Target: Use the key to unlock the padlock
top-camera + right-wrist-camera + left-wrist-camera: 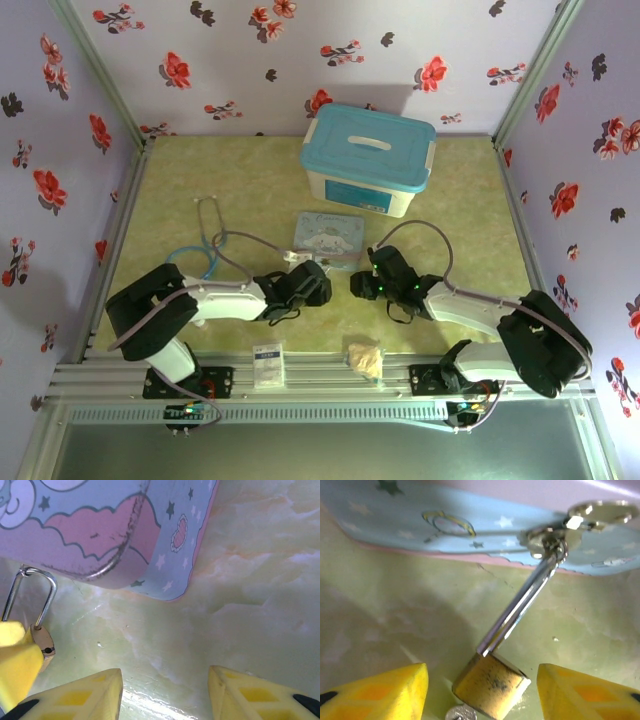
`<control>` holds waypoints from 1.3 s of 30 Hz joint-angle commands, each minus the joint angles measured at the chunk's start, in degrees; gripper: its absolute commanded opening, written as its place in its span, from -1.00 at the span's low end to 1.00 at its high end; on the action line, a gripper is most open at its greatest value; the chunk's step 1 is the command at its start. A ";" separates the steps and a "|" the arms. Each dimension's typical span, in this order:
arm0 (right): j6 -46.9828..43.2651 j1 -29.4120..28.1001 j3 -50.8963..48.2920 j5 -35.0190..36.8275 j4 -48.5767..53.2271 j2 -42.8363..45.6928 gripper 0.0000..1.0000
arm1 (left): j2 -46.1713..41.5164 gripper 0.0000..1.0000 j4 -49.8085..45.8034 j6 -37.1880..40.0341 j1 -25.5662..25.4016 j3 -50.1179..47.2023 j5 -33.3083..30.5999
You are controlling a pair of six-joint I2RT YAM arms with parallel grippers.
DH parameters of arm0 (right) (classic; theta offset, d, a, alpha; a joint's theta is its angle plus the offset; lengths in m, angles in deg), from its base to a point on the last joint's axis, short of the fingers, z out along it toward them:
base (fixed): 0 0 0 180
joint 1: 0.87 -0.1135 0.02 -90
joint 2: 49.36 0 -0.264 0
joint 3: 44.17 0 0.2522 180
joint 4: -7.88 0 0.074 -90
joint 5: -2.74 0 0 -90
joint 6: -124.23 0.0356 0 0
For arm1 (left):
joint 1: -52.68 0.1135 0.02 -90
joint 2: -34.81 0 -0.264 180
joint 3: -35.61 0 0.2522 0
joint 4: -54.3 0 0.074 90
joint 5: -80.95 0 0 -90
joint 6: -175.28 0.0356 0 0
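Note:
The brass padlock [492, 684] lies on the green table, its silver shackle [520, 605] pointing away toward the cartoon tin [470, 535]. The shackle's far end hooks through the tin's metal clasp. My left gripper [481, 680] is open, its yellow fingers [385, 692] on either side of the padlock body without touching it. My right gripper [165, 680] is open over bare table with nothing between its fingers. From there the padlock [44, 647] sits at far left. The two grippers [318, 285] [358, 285] face each other below the tin [330, 238].
A white box with a blue lid [368, 158] stands behind the tin. A stethoscope [210, 240] lies at left. A tan lumpy wad [365, 358] and a white packet [268, 365] sit by the near rail.

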 commanded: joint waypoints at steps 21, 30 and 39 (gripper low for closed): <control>0.11 -0.03 -1.60 1.21 -0.89 1.13 -0.05 | 2.11 0.10 -10.38 -3.32 -1.61 1.10 -6.43; -0.06 -0.03 -1.64 0.58 -2.09 0.39 -0.05 | 3.24 0.15 1.13 13.12 -1.52 0.99 3.17; 0.55 -0.03 -3.88 1.10 -2.61 3.01 -0.05 | 5.19 0.04 -0.33 24.04 -1.17 3.20 7.97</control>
